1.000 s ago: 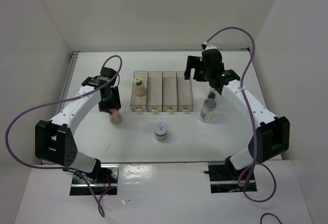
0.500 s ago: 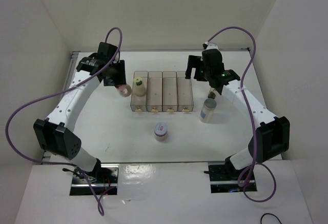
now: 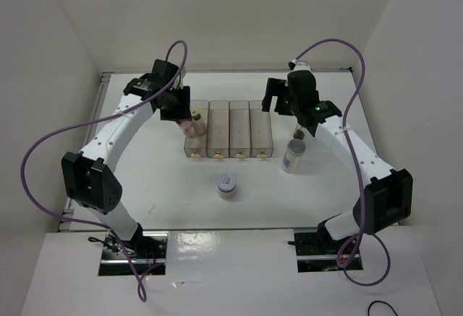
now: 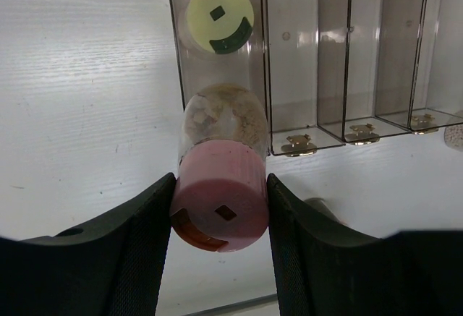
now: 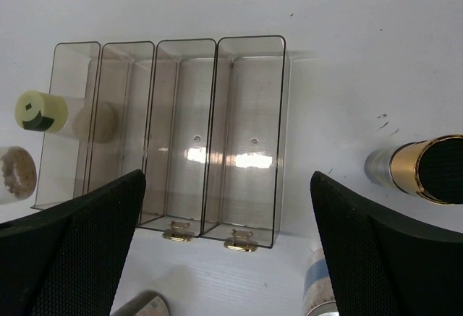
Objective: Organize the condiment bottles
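Your left pincer (image 4: 221, 186) is clamped on the pink-lidded jar (image 4: 221, 150) at its lid. It holds the jar off the table (image 4: 87, 77), over the rack's (image 5: 217, 40) end compartment near the yellow-lidded jar (image 4: 220, 17). The jar looks light and rigid, probably slick, so grip at the lid. Your right pincer (image 5: 226, 186) hangs spread wide, empty.
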Controlling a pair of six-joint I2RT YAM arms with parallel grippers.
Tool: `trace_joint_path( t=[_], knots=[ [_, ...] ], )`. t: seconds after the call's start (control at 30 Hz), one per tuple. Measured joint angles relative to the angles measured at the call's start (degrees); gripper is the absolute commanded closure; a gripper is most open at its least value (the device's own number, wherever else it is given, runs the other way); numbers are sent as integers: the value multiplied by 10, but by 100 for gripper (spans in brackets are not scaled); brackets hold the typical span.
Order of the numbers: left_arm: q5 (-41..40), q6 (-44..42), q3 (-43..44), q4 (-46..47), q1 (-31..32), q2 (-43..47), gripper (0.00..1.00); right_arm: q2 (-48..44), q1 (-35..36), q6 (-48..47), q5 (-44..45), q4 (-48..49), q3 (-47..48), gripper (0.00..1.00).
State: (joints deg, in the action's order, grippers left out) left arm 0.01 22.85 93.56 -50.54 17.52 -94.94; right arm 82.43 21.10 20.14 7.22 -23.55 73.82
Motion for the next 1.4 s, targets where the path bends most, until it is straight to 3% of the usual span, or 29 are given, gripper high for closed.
trace_joint_path(
  t=[0.4,0.87,1.13,1.2,1.23,1.4],
  knots=[
    [2,-3,-14,30,14,-37,63,0,-5,-1,-7,0,0,1],
    [-32,-8,-21,54,27,-86,62,-3,-5,-33,-85,5,-6,1],
    [-45,-19,-21,57,39,-106,45,-5,-5,-45,-86,5,-8,1],
    [-50,-19,-21,57,42,-110,38,-5,-5,-46,-85,5,-8,1],
    [-51,-19,-21,57,44,-112,30,-5,-5,-46,-85,5,-8,1],
    [-55,-21,-21,57,55,-114,17,-5,-5,-46,-86,5,-8,1]
  ],
)
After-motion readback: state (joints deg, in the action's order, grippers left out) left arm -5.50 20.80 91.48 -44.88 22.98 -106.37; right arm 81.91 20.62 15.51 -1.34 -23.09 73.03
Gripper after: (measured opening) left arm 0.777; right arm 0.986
